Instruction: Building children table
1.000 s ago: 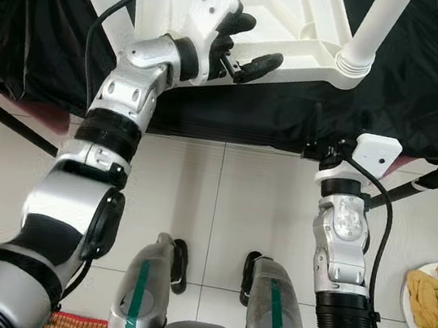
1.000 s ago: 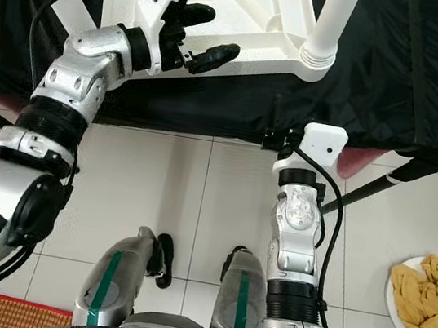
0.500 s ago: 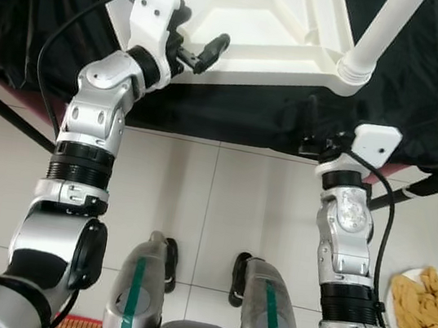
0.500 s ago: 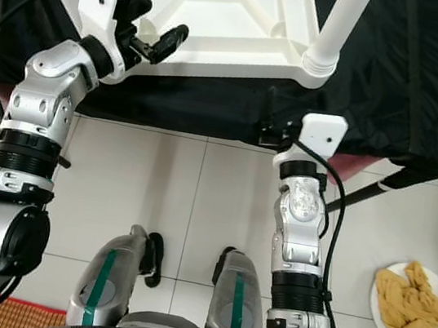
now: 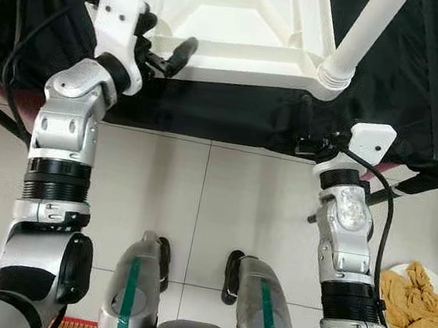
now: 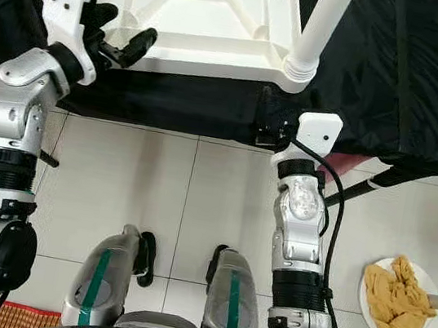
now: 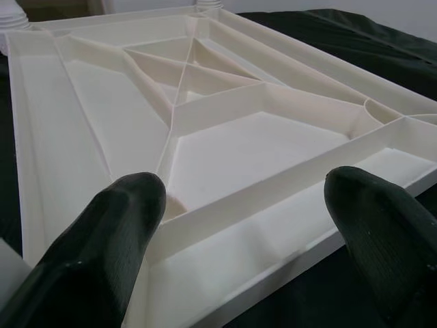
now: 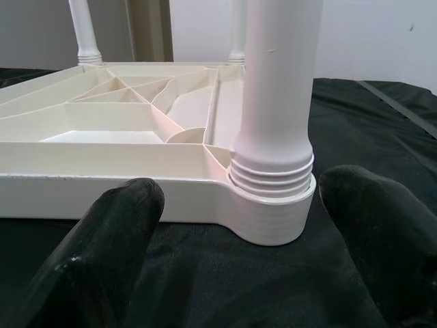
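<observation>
Tabletop (image 5: 241,19): we keep it inverted, giving leg (image 8: 276,102) sockets access.
Left gripper (image 5: 166,50): fingers wide, near-left corner.
Right gripper (image 5: 304,144): fingers wide, facing leg.

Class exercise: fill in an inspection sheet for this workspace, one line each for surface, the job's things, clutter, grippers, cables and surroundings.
Surface: black cloth covering the work surface.
Job's things: white table top lying upside down, ribs up; white leg standing in its near corner socket.
Clutter: nothing seen.
Grippers: left gripper open at the top's near edge; right gripper open, facing the leg.
Cables: black cable along the right arm.
Surroundings: tiled floor; plate of yellow cloth.
</observation>
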Robot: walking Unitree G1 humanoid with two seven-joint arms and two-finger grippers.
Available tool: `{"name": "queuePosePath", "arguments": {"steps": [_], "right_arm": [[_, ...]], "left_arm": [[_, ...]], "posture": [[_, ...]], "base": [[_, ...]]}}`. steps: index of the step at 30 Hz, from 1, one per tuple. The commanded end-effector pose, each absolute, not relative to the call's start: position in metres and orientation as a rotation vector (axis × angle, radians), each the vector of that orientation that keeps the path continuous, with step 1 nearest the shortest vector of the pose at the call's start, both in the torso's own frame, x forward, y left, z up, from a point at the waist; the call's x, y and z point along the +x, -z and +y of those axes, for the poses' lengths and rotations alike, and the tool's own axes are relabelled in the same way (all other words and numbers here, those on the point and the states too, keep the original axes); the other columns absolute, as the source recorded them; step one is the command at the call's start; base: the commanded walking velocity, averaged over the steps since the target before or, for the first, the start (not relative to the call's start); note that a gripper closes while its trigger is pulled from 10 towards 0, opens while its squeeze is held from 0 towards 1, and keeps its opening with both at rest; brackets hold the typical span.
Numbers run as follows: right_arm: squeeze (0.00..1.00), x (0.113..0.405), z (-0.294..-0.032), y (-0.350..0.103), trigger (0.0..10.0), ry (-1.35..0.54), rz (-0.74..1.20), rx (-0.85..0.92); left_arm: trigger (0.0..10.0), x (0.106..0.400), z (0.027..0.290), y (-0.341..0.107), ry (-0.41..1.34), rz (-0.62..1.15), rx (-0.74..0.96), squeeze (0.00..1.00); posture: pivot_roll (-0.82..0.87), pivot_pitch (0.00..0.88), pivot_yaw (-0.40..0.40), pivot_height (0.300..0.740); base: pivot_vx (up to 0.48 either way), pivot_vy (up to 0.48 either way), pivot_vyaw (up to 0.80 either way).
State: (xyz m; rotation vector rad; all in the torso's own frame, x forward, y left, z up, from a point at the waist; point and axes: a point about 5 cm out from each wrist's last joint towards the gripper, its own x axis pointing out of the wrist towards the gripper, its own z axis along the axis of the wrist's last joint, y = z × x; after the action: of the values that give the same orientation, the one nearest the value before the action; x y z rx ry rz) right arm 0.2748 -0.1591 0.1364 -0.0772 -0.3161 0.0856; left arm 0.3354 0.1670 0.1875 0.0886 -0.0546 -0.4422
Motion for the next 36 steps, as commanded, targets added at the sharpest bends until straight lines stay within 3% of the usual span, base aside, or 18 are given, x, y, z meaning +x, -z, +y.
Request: {"name": "queuePosePath", "arguments": {"steps": [1, 9, 17, 19, 21, 29, 30, 36], "right_arm": [[0.0, 0.274, -0.161, -0.14, 10.0, -0.097, -0.324, -0.081], [0.0, 0.274, -0.164, -0.149, 10.0, -0.127, -0.351, -0.108], [0.0, 0.282, -0.171, -0.189, 10.0, -0.185, -0.467, -0.126], [0.0, 0.285, -0.171, -0.198, 10.0, -0.2, -0.491, -0.131], [0.0, 0.292, -0.174, -0.225, 10.0, -0.228, -0.561, -0.141], [0.0, 0.299, -0.174, -0.253, 10.0, -0.267, -0.638, -0.139], [0.0, 0.304, -0.173, -0.265, 10.0, -0.276, -0.679, -0.127], [0.0, 0.31, -0.169, -0.283, 10.0, -0.291, -0.73, -0.108]], "left_arm": [[10.0, 0.335, 0.195, -0.18, 0.154, -0.013, 0.108, 0.0], [10.0, 0.335, 0.207, -0.181, 0.139, -0.002, 0.128, 0.0], [10.0, 0.334, 0.21, -0.184, 0.148, 0.003, 0.152, 0.0], [10.0, 0.334, 0.204, -0.184, 0.167, 0.0, 0.152, 0.0], [10.0, 0.33, 0.18, -0.188, 0.3, -0.027, 0.147, 0.0], [10.0, 0.322, 0.153, -0.185, 0.495, -0.026, 0.159, 0.0], [10.0, 0.314, 0.135, -0.18, 0.633, -0.019, 0.21, 0.0], [10.0, 0.308, 0.122, -0.175, 0.735, -0.007, 0.244, 0.0]], "posture": [[0.01, 0.103, 0.015, 0.74], [0.01, 0.1, 0.015, 0.74], [0.0, 0.103, 0.014, 0.74], [0.0, 0.101, 0.012, 0.74], [0.01, 0.101, 0.009, 0.74], [0.01, 0.107, 0.005, 0.74], [0.02, 0.104, 0.0, 0.74], [0.01, 0.1, 0.002, 0.74]], "base": [[0.0, 0.0, 0.0], [0.0, 0.0, 0.0], [0.0, 0.0, 0.0], [0.0, 0.0, 0.0], [0.0, 0.0, 0.0], [0.0, 0.0, 0.0], [0.0, 0.0, 0.0], [0.0, 0.0, 0.0]]}}
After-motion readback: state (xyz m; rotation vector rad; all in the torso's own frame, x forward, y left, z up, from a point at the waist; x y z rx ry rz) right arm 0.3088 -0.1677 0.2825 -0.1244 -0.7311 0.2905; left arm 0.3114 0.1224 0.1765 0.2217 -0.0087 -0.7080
